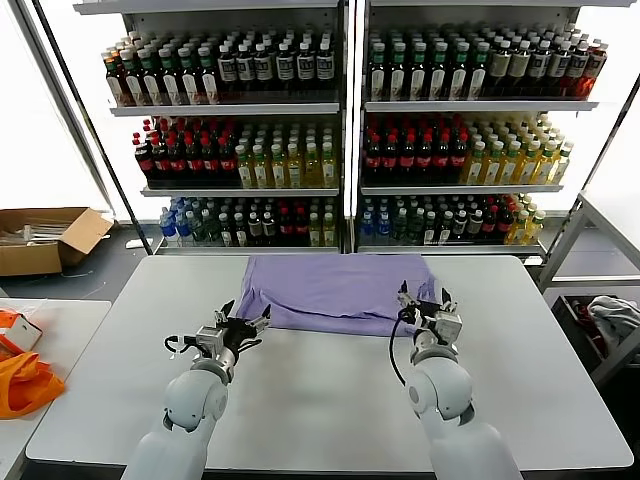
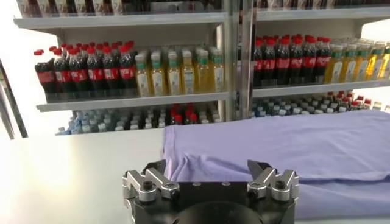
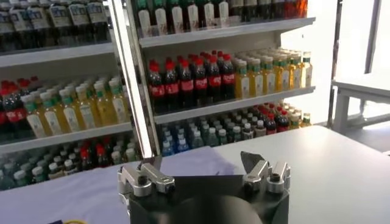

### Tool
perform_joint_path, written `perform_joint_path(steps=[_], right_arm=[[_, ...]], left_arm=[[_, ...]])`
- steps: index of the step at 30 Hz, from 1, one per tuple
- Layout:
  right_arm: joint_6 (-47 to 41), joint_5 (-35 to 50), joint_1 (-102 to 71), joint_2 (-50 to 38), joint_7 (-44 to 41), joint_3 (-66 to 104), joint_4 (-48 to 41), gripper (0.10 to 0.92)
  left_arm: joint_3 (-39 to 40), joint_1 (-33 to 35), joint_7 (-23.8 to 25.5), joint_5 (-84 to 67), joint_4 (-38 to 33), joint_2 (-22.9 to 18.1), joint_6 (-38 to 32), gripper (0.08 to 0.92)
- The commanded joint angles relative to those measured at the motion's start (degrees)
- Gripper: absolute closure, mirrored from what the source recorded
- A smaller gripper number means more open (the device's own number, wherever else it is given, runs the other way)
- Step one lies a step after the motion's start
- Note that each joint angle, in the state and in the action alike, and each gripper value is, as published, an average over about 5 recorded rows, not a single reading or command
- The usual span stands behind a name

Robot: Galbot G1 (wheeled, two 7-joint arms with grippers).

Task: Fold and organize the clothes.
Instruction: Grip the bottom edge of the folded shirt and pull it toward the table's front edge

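A lavender-purple T-shirt lies folded flat on the far middle of the white table. No print shows on it. My left gripper is open and empty, just in front of the shirt's near left corner. My right gripper is open and empty, at the shirt's near right corner. In the left wrist view the shirt spreads ahead of the open left gripper. In the right wrist view the shirt lies ahead of the open right gripper.
Shelves of drink bottles stand behind the table. An orange bag lies on a side table at the left. A cardboard box sits on the floor at the left. A grey-white cloth bundle sits in a rack at the right.
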Motion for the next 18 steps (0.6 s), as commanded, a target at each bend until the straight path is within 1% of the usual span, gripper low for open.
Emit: perform_joint_path(steps=[1,6,18], right_arm=[[-3.5,-0.5,-4.1,-0.7,0.7,1.3,2.7,0.202],[-6.8,-0.2,-4.2,-2.5,-0.3,1.3,2.5,0.203],[-7.1,-0.8,-3.7,-3.7,-2.1,0.8,-1.7,0.203]], left_arm=[[-0.1,1.1,-0.2,0.6,-0.9,0.1,1.5,0.177],[-0.3,0.2,-0.2,0.3,0.1,0.7,2.0,0.177],[0.2,-3.1,-1.6,0.1,4.7,1.0,3.1,0.177]])
